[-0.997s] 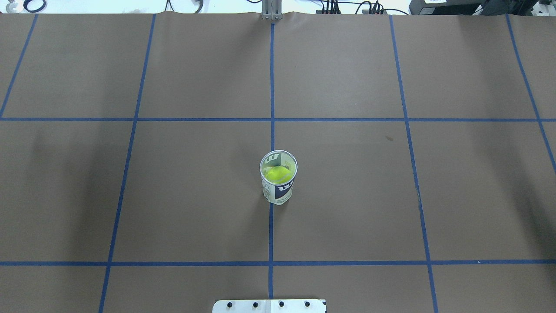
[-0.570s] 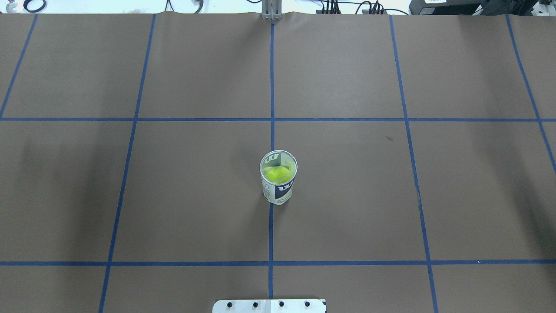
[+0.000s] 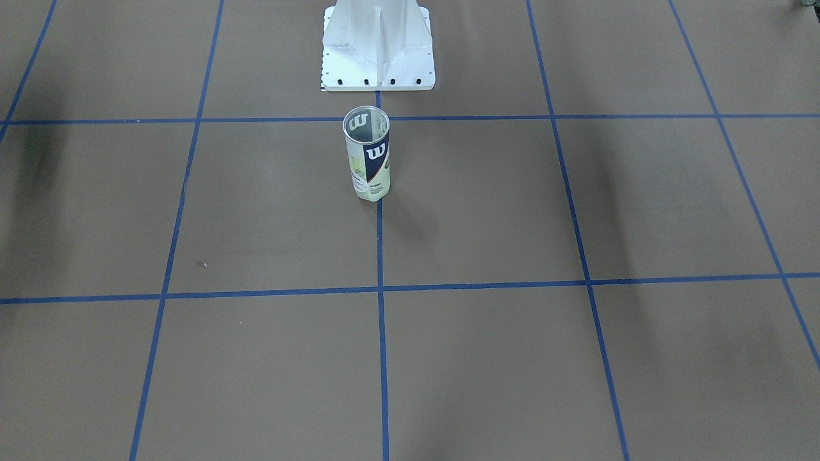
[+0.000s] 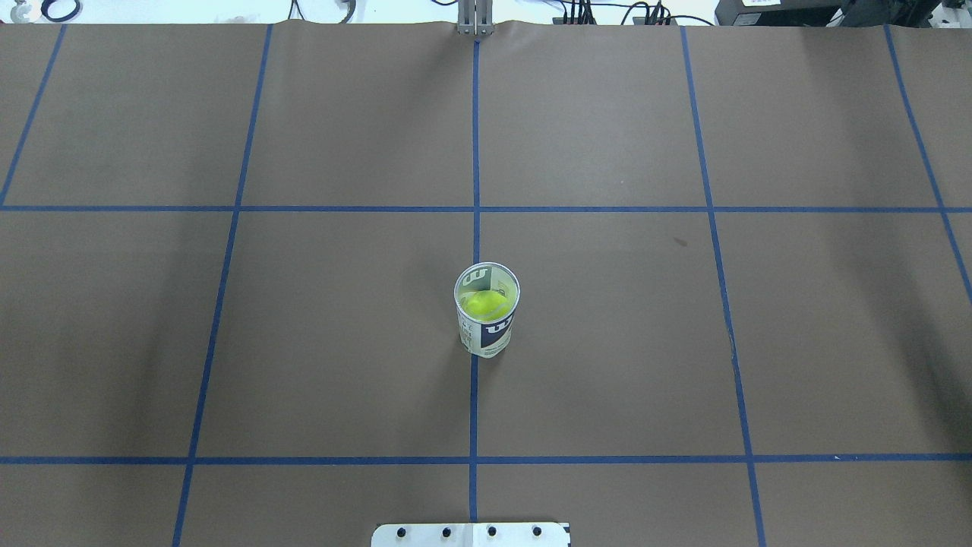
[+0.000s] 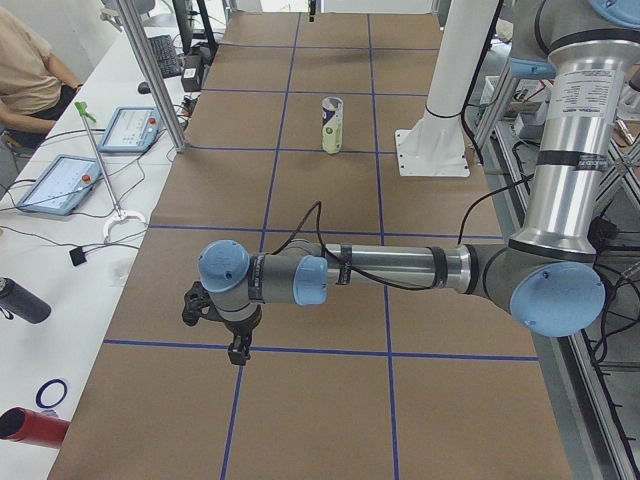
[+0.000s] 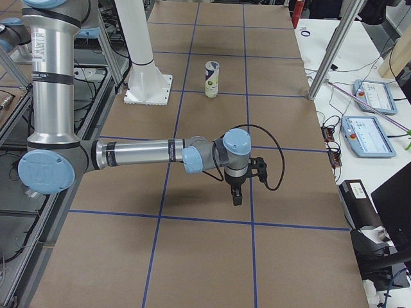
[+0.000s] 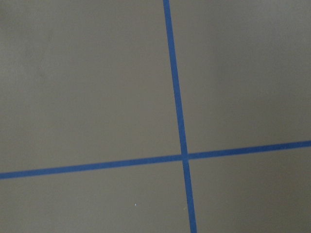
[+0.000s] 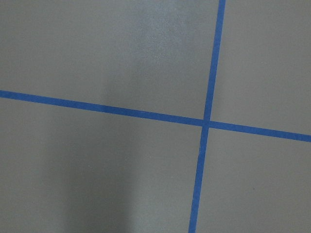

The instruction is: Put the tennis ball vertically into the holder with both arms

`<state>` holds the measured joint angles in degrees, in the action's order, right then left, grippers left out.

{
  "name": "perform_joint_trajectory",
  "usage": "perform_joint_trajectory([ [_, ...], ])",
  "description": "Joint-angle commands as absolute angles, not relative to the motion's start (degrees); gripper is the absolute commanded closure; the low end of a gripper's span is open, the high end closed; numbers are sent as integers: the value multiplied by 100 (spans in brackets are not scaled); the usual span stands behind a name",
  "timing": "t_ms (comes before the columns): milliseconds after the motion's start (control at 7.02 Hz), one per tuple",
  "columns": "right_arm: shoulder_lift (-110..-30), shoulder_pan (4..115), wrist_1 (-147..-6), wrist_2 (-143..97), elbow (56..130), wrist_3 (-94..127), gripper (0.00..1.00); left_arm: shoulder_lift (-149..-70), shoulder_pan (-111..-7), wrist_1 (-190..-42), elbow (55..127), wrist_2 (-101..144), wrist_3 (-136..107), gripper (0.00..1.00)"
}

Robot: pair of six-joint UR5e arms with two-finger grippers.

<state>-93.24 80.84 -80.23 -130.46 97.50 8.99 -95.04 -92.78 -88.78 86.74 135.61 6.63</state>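
We judge the insertion itself done: the tennis ball point(image 4: 486, 304) sits down inside the tennis-ball can point(image 4: 487, 319), which stands upright with its mouth open. The can is on the middle blue tape line point(image 4: 474, 410) of the table point(image 4: 607, 365), nearer the robot-side edge than the operators' edge and just in front of the white metal base point(image 3: 378, 51). What is left, as we read it, is to keep both arms clear. To do that well we would avoid any sweep across the middle of the table. A tall, light can holding one ball should tip at a slight knock. Any move toward rest should therefore go up and back along each arm's own end, not past the can.

The left arm point(image 5: 390, 268) has its forearm stretched level and low toward the table's left end. The left gripper point(image 5: 240, 356) points straight down above the surface, well apart from the can. The right arm point(image 6: 135, 154) mirrors this toward the right end, with the right gripper point(image 6: 236, 200) also pointing down. Both pincers show only in the side views, so we cannot tell whether their fingers are apart or together. Nothing appears to be held in either. The wrist cameras see only brown paper and crossing tape.
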Motion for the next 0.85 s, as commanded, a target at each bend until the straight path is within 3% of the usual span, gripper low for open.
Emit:
perform_joint_trajectory([
  [0, -9456, 8086, -8016, -13087, 9764, 896, 1, -9378, -9308, -8798, 8868, 13561, 712, 0],
  [712, -9580, 8086, -8007, -13043, 9747, 879, 1, -9352, -9308, -8886, 8877, 13561, 729, 0],
])
